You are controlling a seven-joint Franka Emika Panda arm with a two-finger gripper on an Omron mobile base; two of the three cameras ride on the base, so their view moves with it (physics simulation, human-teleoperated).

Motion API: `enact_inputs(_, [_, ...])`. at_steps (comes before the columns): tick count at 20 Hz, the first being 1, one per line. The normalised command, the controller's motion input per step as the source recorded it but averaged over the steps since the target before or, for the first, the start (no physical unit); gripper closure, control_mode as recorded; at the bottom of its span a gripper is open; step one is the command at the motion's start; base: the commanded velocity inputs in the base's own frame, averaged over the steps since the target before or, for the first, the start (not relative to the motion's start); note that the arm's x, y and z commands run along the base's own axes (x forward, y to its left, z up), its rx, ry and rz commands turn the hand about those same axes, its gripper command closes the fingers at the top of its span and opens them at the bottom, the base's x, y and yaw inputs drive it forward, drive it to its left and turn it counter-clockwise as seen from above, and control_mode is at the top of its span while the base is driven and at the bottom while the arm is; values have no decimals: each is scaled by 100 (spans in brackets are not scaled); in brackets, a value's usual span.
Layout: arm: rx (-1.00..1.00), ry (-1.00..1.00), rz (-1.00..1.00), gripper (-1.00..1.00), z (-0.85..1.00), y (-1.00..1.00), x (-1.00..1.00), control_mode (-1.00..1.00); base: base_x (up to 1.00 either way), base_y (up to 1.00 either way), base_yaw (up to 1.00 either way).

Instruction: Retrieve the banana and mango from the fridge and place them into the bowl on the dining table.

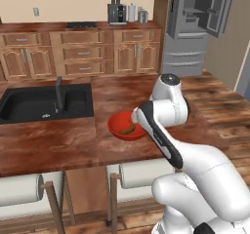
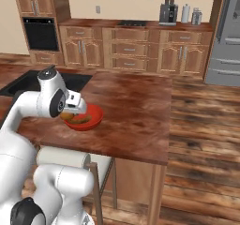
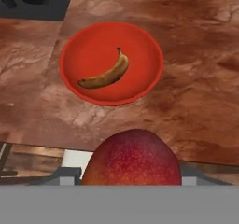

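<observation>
Mango (image 3: pixel 132 157) is pinched between my jaws, which stand partly spread around its wide body — it sits right at the bottom of the hand view, above the dining table (image 3: pixel 196 97). Banana (image 3: pixel 105 73) already lies in the bowl (image 3: pixel 74 50), which sits near the sink (image 1: pixel 29 101). Judgement: the mango is roundish, smooth-skinned, fairly heavy, likely soft under pressure — grip across the widest middle, firm but not crushing. Release should come low over the bowl's bare side, clear of the banana.
</observation>
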Motion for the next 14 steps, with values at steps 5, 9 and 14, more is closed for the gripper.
enact_inputs(5, [0, 0, 0, 100, -14, 0, 43, -100, 0, 0, 0])
enact_inputs(9, [0, 0, 0, 100, -24, 0, 54, -100, 0, 0, 0])
enact_inputs(14, [0, 0, 0, 100, -37, 0, 42, -100, 0, 0, 0])
